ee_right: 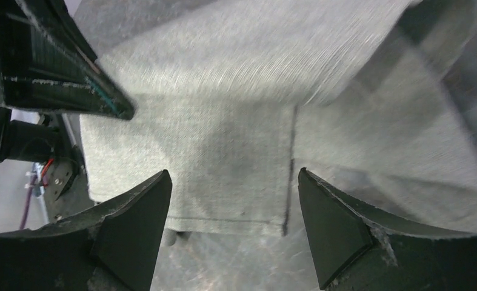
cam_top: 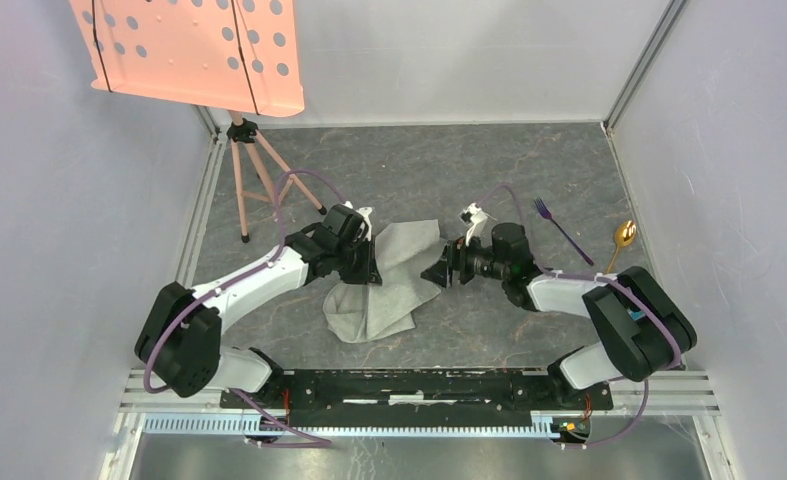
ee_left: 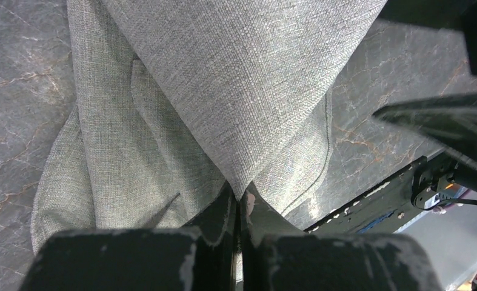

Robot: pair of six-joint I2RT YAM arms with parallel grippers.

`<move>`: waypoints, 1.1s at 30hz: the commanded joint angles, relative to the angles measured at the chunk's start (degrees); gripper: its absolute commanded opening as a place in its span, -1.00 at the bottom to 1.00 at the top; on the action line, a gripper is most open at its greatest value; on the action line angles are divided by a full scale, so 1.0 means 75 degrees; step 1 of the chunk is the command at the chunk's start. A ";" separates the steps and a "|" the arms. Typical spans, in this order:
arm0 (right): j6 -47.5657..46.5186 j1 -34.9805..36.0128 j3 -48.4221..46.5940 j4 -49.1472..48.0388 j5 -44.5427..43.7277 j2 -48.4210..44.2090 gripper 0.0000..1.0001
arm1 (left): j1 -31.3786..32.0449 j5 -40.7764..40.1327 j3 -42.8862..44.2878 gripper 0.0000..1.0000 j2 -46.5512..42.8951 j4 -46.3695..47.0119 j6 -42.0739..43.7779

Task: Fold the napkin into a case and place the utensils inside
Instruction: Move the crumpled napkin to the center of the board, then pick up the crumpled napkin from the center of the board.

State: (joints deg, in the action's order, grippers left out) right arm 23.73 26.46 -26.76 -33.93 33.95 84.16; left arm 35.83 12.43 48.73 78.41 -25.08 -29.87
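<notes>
The light grey napkin (cam_top: pixel 389 280) lies crumpled in the middle of the table, part of it lifted. My left gripper (cam_top: pixel 369 262) is shut on a fold of the napkin (ee_left: pixel 236 91), and the cloth drapes away from its fingertips (ee_left: pixel 226 209). My right gripper (cam_top: pixel 437 272) stands open just right of the cloth, its fingers (ee_right: pixel 142 206) apart, with a hemmed corner of the napkin (ee_right: pixel 223 157) in front of them but not pinched. The purple fork (cam_top: pixel 559 228) and the gold-bowled spoon (cam_top: pixel 621 240) lie at the far right.
A salmon-pink perforated panel (cam_top: pixel 194 50) on a tripod (cam_top: pixel 254 175) stands at the back left. White walls close in the table on three sides. The arms' black base rail (cam_top: pixel 419 385) runs along the near edge.
</notes>
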 commanded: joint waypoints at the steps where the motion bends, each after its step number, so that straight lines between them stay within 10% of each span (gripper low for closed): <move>1: 0.1186 0.0662 0.0365 0.0309 -0.1204 -0.0175 0.67 | -0.0008 0.0125 0.0199 -0.95 0.0207 0.0286 0.0339; 10: 0.5188 0.1331 0.3028 -0.2135 -0.3428 -0.1419 0.82 | -0.0005 0.0566 0.0186 -0.95 0.0095 0.0598 0.0187; 19: 0.7525 0.2200 0.2754 -0.4175 -0.3760 0.0261 0.66 | 0.0013 0.1413 0.0035 -0.95 -0.0259 0.1048 -0.0069; 28: 0.7585 0.1826 0.2307 -0.5308 -0.4269 0.0984 -0.15 | 0.0285 0.1812 0.0254 -0.95 -0.0104 0.1298 -0.0055; 33: 0.7645 0.1237 0.2193 -0.6459 -0.3753 0.1277 -1.00 | 0.0847 0.1877 0.0709 -0.73 0.0243 0.1394 0.0015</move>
State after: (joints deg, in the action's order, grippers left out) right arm 80.16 38.85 -9.32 -70.81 4.36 92.86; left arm 38.87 24.12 49.30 78.56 -17.19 -29.98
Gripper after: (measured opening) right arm 0.105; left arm 0.062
